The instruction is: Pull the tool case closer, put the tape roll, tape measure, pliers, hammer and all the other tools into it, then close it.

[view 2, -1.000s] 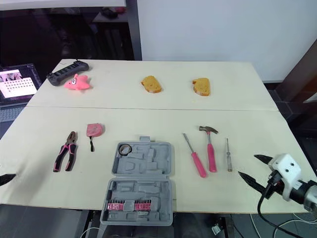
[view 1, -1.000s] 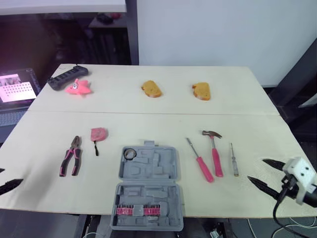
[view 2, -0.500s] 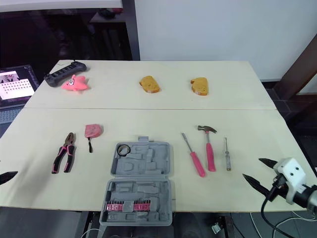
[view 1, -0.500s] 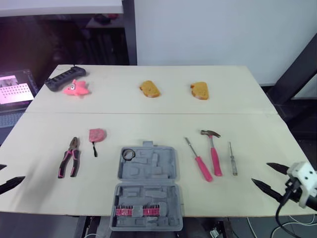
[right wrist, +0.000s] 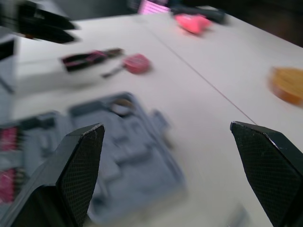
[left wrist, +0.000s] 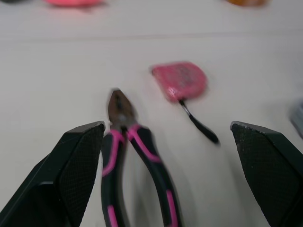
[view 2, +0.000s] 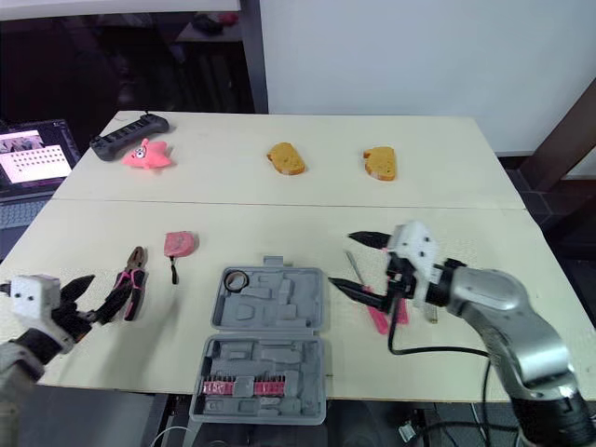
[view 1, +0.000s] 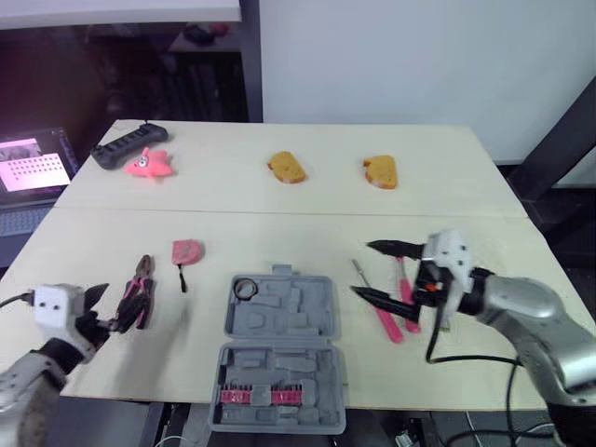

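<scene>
The grey tool case (view 1: 321,317) lies open at the table's near middle, with pink bits in its near half and the black tape roll (view 1: 244,289) in its far left corner. Left of it are the pink tape measure (view 1: 186,250) and the pink-handled pliers (view 1: 140,284). My left gripper (view 1: 104,308) is open just near of the pliers' handles (left wrist: 128,156). My right gripper (view 1: 363,269) is open over the pink screwdriver (view 1: 380,317), pointing at the case's right edge. It partly covers the hammer (view 1: 402,279).
At the table's far side are a black power strip (view 1: 128,143), a pink star toy (view 1: 149,164) and two orange sponges (view 1: 286,168) (view 1: 380,171). A lit screen (view 1: 33,163) stands off the left edge.
Both arms have come in over the table. The right gripper moved from the near right corner to above the screwdriver and hammer. The left gripper moved up to the pliers. No tool has moved.
</scene>
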Available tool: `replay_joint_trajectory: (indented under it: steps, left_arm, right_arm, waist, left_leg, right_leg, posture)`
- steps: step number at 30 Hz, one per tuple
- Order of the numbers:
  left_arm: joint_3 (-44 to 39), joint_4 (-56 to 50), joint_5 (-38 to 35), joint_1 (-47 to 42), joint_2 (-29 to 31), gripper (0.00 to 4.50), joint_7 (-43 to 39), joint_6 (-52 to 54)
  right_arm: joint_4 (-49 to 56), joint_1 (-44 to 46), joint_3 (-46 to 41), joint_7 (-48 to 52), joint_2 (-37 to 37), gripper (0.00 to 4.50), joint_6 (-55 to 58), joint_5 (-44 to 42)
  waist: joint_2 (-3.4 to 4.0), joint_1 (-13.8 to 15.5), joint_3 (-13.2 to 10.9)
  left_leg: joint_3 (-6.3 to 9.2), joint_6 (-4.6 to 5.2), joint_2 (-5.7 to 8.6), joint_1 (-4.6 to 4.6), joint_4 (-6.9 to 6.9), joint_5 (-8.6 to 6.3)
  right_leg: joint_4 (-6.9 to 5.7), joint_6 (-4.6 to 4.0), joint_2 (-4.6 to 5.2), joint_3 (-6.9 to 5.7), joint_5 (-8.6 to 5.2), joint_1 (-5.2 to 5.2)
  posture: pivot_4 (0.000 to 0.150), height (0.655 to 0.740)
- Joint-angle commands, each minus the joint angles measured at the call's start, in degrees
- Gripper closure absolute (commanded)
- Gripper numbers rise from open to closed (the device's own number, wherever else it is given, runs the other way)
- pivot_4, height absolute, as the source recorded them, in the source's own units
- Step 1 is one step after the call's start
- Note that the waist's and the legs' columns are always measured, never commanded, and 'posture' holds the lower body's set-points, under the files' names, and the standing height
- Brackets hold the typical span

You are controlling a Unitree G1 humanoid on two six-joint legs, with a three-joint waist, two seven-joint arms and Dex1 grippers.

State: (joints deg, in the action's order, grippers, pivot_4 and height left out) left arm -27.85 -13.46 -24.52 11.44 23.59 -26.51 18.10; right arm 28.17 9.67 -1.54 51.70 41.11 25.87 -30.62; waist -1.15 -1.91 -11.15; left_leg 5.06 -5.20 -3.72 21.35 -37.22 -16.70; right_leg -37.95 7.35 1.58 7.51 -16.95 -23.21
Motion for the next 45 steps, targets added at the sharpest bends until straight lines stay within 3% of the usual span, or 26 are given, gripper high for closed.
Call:
replay_joint_trajectory:
  steps: [1,9,24,27,34,45]
  left_arm:
    - [6.5,-3.8,6.4,-4.0,-4.8,0.04,10.0,-0.6]
    - [12.0,10.2,14.9,-13.7,-9.1,0.04,19.3,-2.6]
    - [15.0,22.8,15.4,-21.1,-10.5,0.04,20.3,4.9]
    - [14.8,22.9,14.9,-21.0,-10.8,0.83,20.4,5.9]
    - [15.2,23.1,15.0,-20.6,-10.6,4.45,19.8,6.0]
    - [15.1,21.5,16.0,-17.8,-8.6,4.49,18.2,4.8]
  right_arm:
    - [1.2,5.6,5.3,2.2,-0.9,0.00,-0.1,1.0]
    - [-1.4,12.6,10.2,3.1,-2.4,0.00,0.2,3.3]
    - [2.7,14.4,9.4,0.8,-2.0,0.00,6.1,1.8]
    - [3.4,14.5,9.1,0.4,-2.0,0.00,7.0,1.6]
    - [4.0,14.3,8.7,-0.7,-2.0,0.00,8.0,1.6]
    - [4.8,13.4,8.8,-2.1,-1.5,0.00,9.2,2.0]
  waist:
    - [-0.05,0.0,0.0]
    - [-0.06,-0.5,0.0]
    - [0.09,0.0,0.1]
    - [0.24,0.0,0.2]
    - [0.34,0.0,0.3]
    - [0.48,-0.1,0.4]
  left_leg:
    - [0.04,-0.01,0.00,0.00,-0.02,0.01]
    - [0.07,-0.02,0.00,-0.03,0.07,0.01]
    - [0.11,-0.06,0.01,-0.04,0.07,0.04]
    - [0.11,-0.06,0.01,-0.05,0.07,0.04]
    - [0.11,-0.06,0.02,-0.05,0.07,0.04]
    - [0.11,-0.06,0.02,-0.06,0.08,0.04]
  right_leg:
    - [0.03,0.03,-0.03,-0.01,0.05,0.02]
    - [0.01,0.01,-0.04,-0.04,0.07,-0.02]
    - [-0.01,0.01,-0.04,-0.08,0.08,0.01]
    - [-0.01,0.01,-0.03,-0.08,0.08,0.02]
    - [-0.01,0.01,-0.04,-0.08,0.08,0.02]
    - [0.00,0.01,-0.04,-0.08,0.07,0.03]
  posture:
    - [0.150,0.7400]
    - [0.150,0.7400]
    - [0.150,0.7400]
    - [0.150,0.7400]
    - [0.150,0.7400]
    - [0.150,0.7400]
